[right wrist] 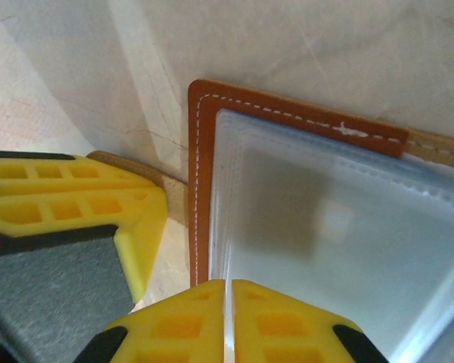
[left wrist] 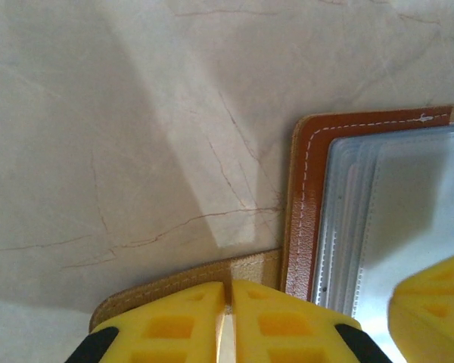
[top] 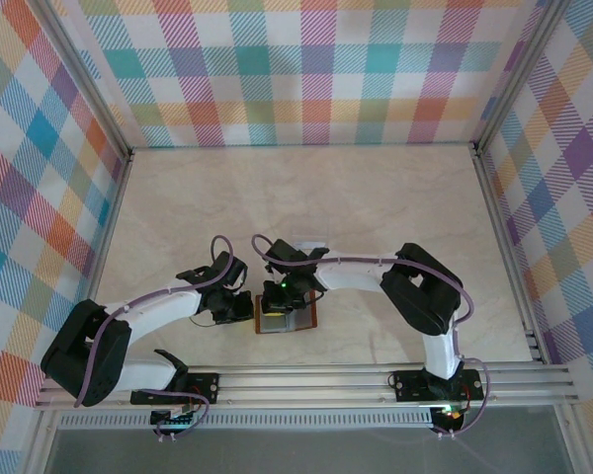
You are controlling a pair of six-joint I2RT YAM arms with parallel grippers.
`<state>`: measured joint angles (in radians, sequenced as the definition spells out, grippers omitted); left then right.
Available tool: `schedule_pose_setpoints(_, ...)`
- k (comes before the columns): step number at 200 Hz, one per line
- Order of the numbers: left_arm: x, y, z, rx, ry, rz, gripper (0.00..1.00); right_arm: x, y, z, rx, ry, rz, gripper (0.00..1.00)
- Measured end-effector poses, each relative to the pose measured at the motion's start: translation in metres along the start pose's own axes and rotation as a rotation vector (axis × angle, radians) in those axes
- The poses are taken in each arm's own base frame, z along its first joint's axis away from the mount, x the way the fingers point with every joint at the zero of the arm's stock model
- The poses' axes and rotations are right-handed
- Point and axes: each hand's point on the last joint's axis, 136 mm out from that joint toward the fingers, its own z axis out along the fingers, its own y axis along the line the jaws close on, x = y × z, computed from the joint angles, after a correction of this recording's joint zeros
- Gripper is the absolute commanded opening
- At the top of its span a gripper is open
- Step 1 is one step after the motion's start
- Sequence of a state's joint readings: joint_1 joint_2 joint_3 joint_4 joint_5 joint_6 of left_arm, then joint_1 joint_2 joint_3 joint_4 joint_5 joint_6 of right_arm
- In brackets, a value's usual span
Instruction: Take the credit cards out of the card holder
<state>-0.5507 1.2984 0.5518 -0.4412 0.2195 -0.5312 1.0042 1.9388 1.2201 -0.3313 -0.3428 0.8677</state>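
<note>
1. The left gripper (top: 235, 306) sits low over the marble-patterned table (top: 376, 197), near its front edge. Its yellow fingers (left wrist: 174, 327) stand together, with only a hairline seam between them. The tips rest at a tan flap (left wrist: 174, 281) lying flat on the table (whether they pinch it or merely press on it, I cannot tell).
2. Just right of that flap lies the card holder (left wrist: 303, 204), open and flat on the table. Its reddish-brown stitched border frames a stack of frosted clear pockets (right wrist: 333, 249). Pale layers show inside them, but cards cannot be told from sleeves.
3. The right gripper (right wrist: 228, 286) hangs over the holder's left edge, just beside the left one. Its fingers are also closed to a thin seam with a pale sliver showing in it. The tips meet the edge of the pocket stack, just inside the leather border; what they grip, if anything, I cannot tell.
4. In the top view the right arm reaches in from the right, and its wrist covers the holder's far part
</note>
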Motion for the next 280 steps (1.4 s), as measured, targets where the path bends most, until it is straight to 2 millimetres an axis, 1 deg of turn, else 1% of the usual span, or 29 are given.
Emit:
schedule_pose_setpoints(18,0.000,0.000,0.000,0.000,0.000,0.000,0.13,0.000,-0.003,0.004,0.010,0.008,0.014,0.23)
schedule_pose_setpoints(34,0.000,0.000,-0.001,0.002,-0.002,0.001,0.13,-0.001,-0.001,0.003,0.017,0.003,0.013,0.27)
schedule_pose_setpoints(56,0.000,0.000,-0.001,0.002,-0.003,0.001,0.13,0.000,-0.006,0.001,0.052,0.004,0.023,0.33)
schedule_pose_setpoints(67,0.000,0.000,-0.001,0.003,-0.003,0.001,0.13,0.000,-0.008,-0.002,0.071,0.002,0.022,0.37)
schedule_pose_setpoints(105,0.000,0.000,-0.001,0.003,-0.003,0.001,0.13,0.003,-0.021,-0.014,0.187,-0.010,0.022,0.46)
schedule_pose_setpoints(146,0.000,0.000,-0.001,0.003,-0.003,0.001,0.14,0.011,-0.037,-0.025,0.329,-0.007,0.002,0.56)
schedule_pose_setpoints(175,0.000,0.000,-0.001,0.003,-0.003,0.001,0.14,0.011,-0.045,-0.033,0.405,-0.017,-0.013,0.60)
schedule_pose_setpoints(207,0.000,0.000,-0.001,0.003,-0.003,0.001,0.14,0.013,-0.059,-0.040,0.483,-0.024,-0.013,0.63)
schedule_pose_setpoints(245,0.000,0.000,-0.001,0.003,-0.004,0.001,0.14,0.012,-0.071,-0.045,0.535,-0.040,-0.010,0.63)
schedule_pose_setpoints(280,0.000,0.000,-0.001,0.003,-0.003,0.001,0.14,0.016,-0.092,-0.043,0.580,-0.028,0.008,0.61)
